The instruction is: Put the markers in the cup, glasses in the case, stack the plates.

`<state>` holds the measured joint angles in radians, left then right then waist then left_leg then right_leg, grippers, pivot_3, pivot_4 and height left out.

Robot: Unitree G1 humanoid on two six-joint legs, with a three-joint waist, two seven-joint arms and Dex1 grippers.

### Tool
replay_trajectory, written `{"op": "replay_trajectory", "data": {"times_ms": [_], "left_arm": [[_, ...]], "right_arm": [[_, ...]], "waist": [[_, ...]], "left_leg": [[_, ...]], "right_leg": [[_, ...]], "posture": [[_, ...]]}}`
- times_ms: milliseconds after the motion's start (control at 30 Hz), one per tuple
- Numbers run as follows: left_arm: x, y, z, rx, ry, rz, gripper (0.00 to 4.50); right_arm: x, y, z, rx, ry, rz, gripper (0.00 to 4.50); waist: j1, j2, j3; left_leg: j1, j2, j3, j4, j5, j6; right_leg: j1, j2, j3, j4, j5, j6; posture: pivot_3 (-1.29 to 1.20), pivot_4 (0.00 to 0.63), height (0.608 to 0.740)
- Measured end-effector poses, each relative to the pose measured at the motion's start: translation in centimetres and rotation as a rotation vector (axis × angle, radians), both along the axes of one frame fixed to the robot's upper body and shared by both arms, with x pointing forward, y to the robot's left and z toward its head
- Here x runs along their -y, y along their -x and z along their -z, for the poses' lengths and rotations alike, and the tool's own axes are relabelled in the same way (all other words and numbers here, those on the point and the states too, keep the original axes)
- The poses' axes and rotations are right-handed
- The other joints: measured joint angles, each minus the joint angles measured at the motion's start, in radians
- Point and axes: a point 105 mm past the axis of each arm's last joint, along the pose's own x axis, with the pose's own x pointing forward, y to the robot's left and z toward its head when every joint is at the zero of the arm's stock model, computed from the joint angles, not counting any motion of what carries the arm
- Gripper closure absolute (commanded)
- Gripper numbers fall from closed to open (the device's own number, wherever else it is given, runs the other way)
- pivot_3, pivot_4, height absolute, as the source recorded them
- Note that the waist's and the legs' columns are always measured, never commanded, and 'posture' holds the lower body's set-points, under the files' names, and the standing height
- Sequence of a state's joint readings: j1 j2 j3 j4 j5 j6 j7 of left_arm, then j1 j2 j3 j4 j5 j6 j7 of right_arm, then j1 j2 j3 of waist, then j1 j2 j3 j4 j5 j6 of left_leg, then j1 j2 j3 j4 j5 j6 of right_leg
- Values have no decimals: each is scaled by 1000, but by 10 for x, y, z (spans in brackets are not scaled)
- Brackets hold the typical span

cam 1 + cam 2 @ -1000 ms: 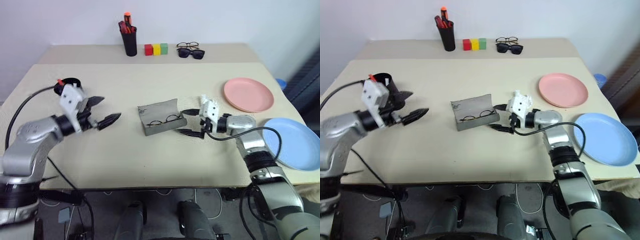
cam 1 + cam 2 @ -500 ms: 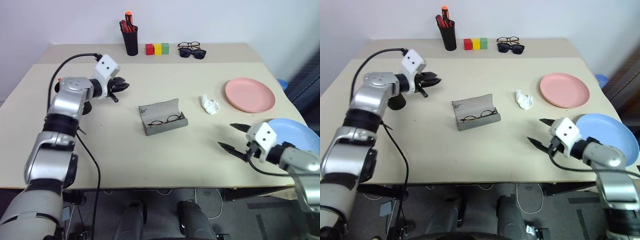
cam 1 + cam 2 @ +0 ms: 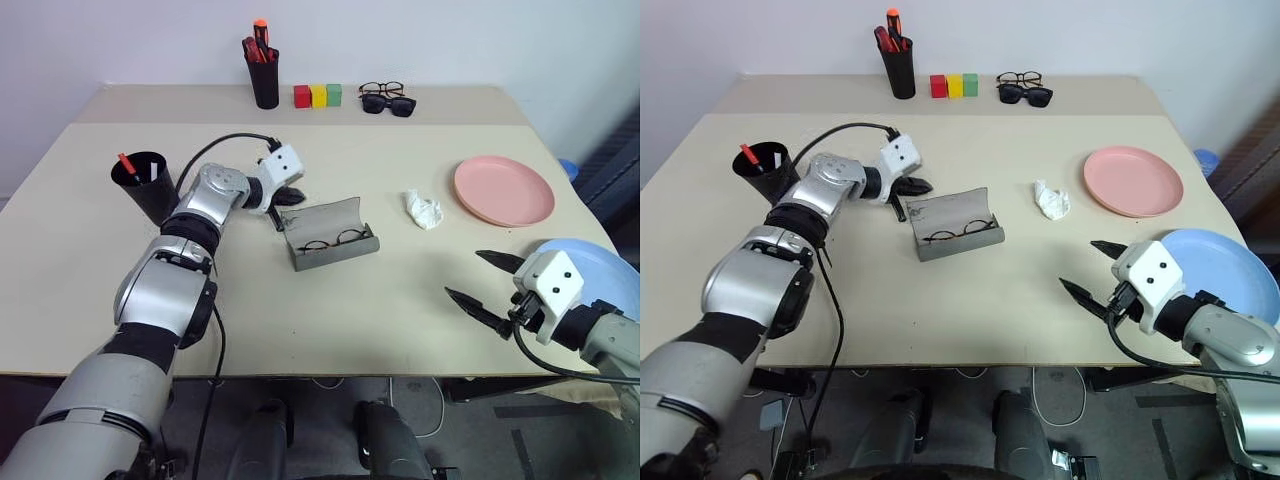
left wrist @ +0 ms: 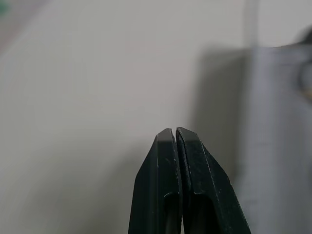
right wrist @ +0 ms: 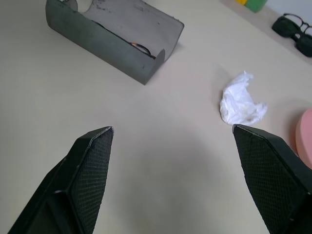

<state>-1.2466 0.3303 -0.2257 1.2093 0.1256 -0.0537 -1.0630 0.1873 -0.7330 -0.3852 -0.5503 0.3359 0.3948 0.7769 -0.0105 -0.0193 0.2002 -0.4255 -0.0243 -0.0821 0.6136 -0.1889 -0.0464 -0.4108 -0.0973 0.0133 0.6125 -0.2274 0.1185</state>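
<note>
The left gripper (image 3: 912,187), jaws pressed together and empty, sits just beside the open grey case (image 3: 952,225) holding the glasses (image 3: 958,232). A careless nudge could skid the case (lid still up). The right gripper (image 3: 1092,272) jaws gape, well clear.

A robot test bench in a plain lab room.
A bare beige counter (image 3: 300,300) is standing against a blank white wall (image 3: 450,40), carrying staged props: coloured blocks (image 3: 315,96), a pen holder (image 3: 264,78), and cables are trailing on the floor beneath.
</note>
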Motion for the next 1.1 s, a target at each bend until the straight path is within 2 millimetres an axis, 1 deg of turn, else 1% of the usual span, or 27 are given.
{"op": "replay_trajectory", "data": {"times_ms": [67, 100, 167, 333, 433, 533, 567, 633, 700, 767, 800, 833, 867, 900, 933, 967, 1000, 1033, 1067, 1100], "left_arm": [[6, 12, 3, -41, -7, 100, 4471], [7, 18, 8, -61, -13, 143, 4471], [8, 27, 19, -104, -10, 182, 4471], [13, 48, 26, -135, 4, 263, 4471], [17, 55, 29, -121, 8, 273, 4471], [19, 54, 26, -93, 16, 257, 4471], [21, 55, 23, -98, 42, 255, 4471], [28, 59, 4, -88, 124, 271, 4471], [35, 69, -24, -49, 194, 328, 4471], [45, 83, -43, -20, 229, 405, 3950], [49, 91, -46, -29, 238, 441, 3663], [52, 98, -47, -45, 241, 471, 3251], [56, 107, -43, -77, 233, 511, 2735], [58, 111, -38, -104, 224, 530, 2323], [60, 115, -30, -134, 208, 540, 1752], [61, 117, -22, -167, 200, 540, 1313], [61, 118, -18, -186, 192, 539, 763], [61, 119, -17, -198, 189, 538, 337], [62, 121, -18, -198, 190, 543, 53], [63, 122, -20, -191, 194, 551, 53]], "right_arm": [[3, 0, 0, 1, 0, 12, 512], [4, 1, 0, 6, 0, 16, 512], [5, 1, 1, 15, -3, 20, 512], [17, -1, 13, -3, -31, 81, 512], [33, -7, 22, -7, -40, 171, 512], [48, -14, 28, 4, -37, 260, 512], [54, -16, 30, 4, -31, 290, 512], [67, -18, 37, -10, -19, 345, 512], [81, -18, 47, -38, -11, 408, 512], [93, -19, 54, -56, -4, 463, 512], [97, -21, 56, -58, 1, 485, 512], [101, -21, 57, -59, 6, 503, 512], [106, -22, 59, -64, 15, 527, 512], [109, -21, 61, -69, 20, 541, 512], [111, -21, 63, -73, 25, 553, 512], [113, -21, 64, -75, 28, 563, 512], [114, -21, 64, -76, 30, 569, 512], [114, -21, 65, -78, 29, 572, 512], [114, -21, 65, -81, 28, 576, 512], [114, -21, 65, -82, 27, 579, 512]], "waist": [[0, 0, 0], [0, 0, 0], [-1, 1, 0], [1, 1, -1], [2, 1, -1], [2, 1, -1], [2, 1, -1], [2, 1, -1], [0, 1, -1], [-1, 2, -2], [-1, 3, -2], [-3, 4, -3], [-5, 5, -3], [-5, 5, -3], [-5, 5, -3], [-5, 5, -3], [-5, 5, -3], [-5, 5, -3], [-4, 5, -3], [-3, 5, -3]], "left_leg": [[0, 0, 0, 0, 0, 0], [1, 0, 0, 0, 0, 0], [1, 0, 0, 0, 0, 0], [1, 0, 0, 1, 0, 0], [2, 0, -1, 1, 0, 0], [2, 0, -1, 2, 0, 0], [2, 0, -1, 2, 0, 0], [1, 0, -1, 2, 0, 0], [1, 0, -1, 1, 0, 0], [2, 0, -1, 1, 0, 0], [2, 0, -1, 1, 0, 0], [3, 0, 0, 1, 0, 0], [5, 0, 0, 1, 0, 0], [6, 0, 0, 0, 0, 0], [6, 0, 0, 0, 0, 0], [7, 0, 0, 1, 0, 0], [6, 0, 0, 1, 0, 0], [6, 0, 0, 1, 0, 0], [6, 0, 0, 1, 0, 0], [6, 0, 0, 1, 0, 0]], "right_leg": [[0, 0, 0, 0, 0, 0], [0, 0, 0, 0, 0, -1], [0, 0, 0, 1, 0, -1], [1, 0, 0, 1, 0, -1], [2, 0, 0, 1, 0, -1], [2, 0, 0, 1, 0, -1], [2, 0, 0, 1, 0, -1], [1, 0, 0, 1, 0, -1], [1, 0, 0, 1, 0, -1], [2, 0, 1, 2, 0, -1], [2, 0, 1, 2, 0, -1], [2, 0, 1, 2, 0, -1], [3, 0, 1, 2, 0, -2], [4, 0, 1, 3, 0, -2], [4, 0, 1, 3, 0, -2], [4, 0, 2, 3, 0, -2], [4, 0, 2, 3, 0, -2], [4, 0, 2, 3, 0, -2], [4, 0, 2, 3, 0, -2], [4, 0, 2, 3, 0, -2]], "posture": [[0, 150, 740], [0, 150, 740], [0, 150, 740], [0, 150, 740], [0, 150, 740], [0, 150, 740], [0, 150, 740], [0, 150, 740], [0, 150, 740], [0, 150, 740], [0, 150, 740], [0, 150, 740], [0, 150, 740], [0, 150, 740], [0, 150, 740], [0, 150, 740], [0, 150, 740], [0, 150, 740], [0, 150, 740], [0, 150, 740]]}}
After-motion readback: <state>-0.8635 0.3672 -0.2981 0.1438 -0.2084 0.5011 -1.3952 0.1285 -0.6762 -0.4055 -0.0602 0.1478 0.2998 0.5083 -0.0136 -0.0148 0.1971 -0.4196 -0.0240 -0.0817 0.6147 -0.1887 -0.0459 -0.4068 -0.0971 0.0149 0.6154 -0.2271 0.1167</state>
